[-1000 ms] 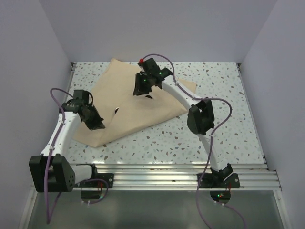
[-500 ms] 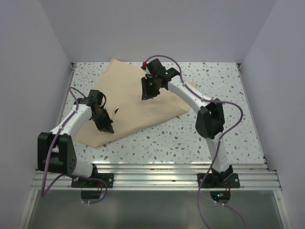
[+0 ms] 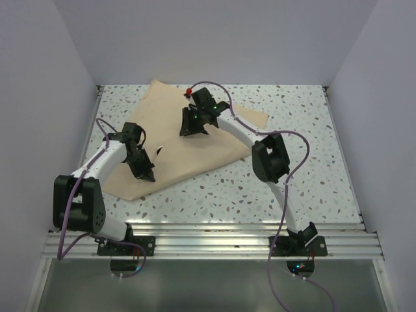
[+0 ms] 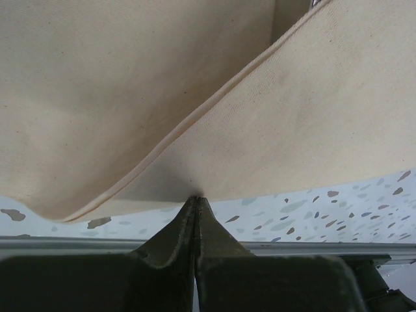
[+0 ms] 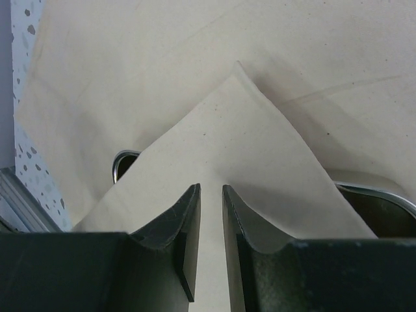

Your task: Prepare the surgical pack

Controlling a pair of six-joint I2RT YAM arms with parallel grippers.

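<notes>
right gripper (image 5: 211, 190) shifted left, jaws ajar above wrap sheet (image 3: 208, 153); left gripper (image 4: 196, 203) shut over its edge.

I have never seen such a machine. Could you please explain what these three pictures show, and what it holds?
This is a robot: two thin arms bolted at the near edge of a speckled table. The wide picture looks down from above and behind them, the left arm on the left, the right arm on the right. The two close pictures come from wrist cameras, each showing its own jaws. A tan wrap sheet lies on the table. The left jaws are shut over the sheet's edge. The right jaws stand slightly apart over a folded flap that partly covers a steel tray; whether they grip it, I cannot tell.
</notes>
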